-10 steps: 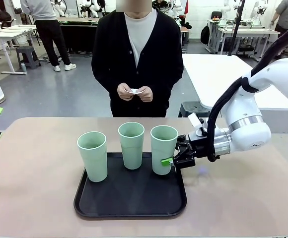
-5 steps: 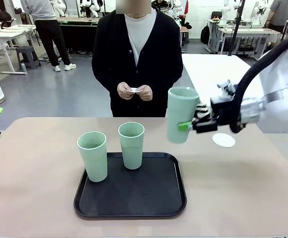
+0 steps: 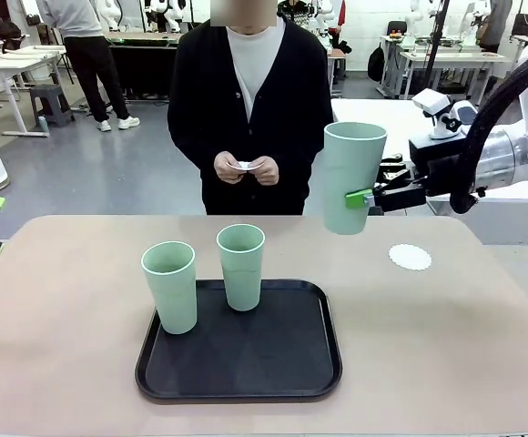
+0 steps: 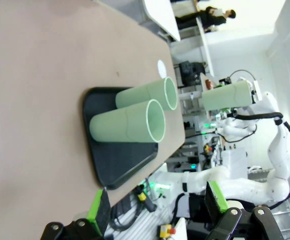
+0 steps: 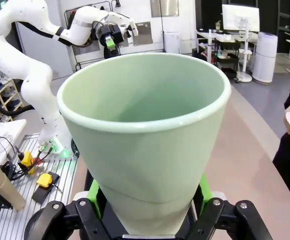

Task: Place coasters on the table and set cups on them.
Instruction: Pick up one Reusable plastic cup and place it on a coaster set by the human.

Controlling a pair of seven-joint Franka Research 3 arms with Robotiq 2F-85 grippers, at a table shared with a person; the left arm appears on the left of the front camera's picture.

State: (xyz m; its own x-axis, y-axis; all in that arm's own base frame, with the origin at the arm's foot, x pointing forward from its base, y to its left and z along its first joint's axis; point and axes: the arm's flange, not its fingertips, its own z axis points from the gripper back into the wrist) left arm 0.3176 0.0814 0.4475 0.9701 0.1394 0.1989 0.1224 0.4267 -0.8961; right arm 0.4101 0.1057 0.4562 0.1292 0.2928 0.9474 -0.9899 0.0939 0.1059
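- Mint-green cup [image 3: 350, 164] hung gripped in the right hand [image 3: 364, 196], above the tabletop [image 3: 64, 300] and short of the coaster [image 3: 410, 257]. Next, I judge: centre it there and lower it.
- Left wrist: left hand [image 4: 157, 205] gaped wide, empty; two other cups [image 4: 127, 127] stood on the tray [image 4: 120, 165].
- Right wrist: green pads [image 5: 94, 196] clamped the cup low.

From my console I see a black rounded-square plastic tray [image 3: 246, 360] lying flat in the near middle. Straight beyond it stands a person in a black buttoned cardigan over a white top [image 3: 200, 109], facing the front camera. Behind and to the right of that person is a long white-topped table [image 3: 399, 141]; far left, a grey stool [image 3: 50, 100] stands near another person in a grey top and dark trousers [image 3: 89, 55], and my right wrist camera shows a brown cardboard tube [image 5: 2, 187] beside a small yellow box [image 5: 44, 180] low at the left.
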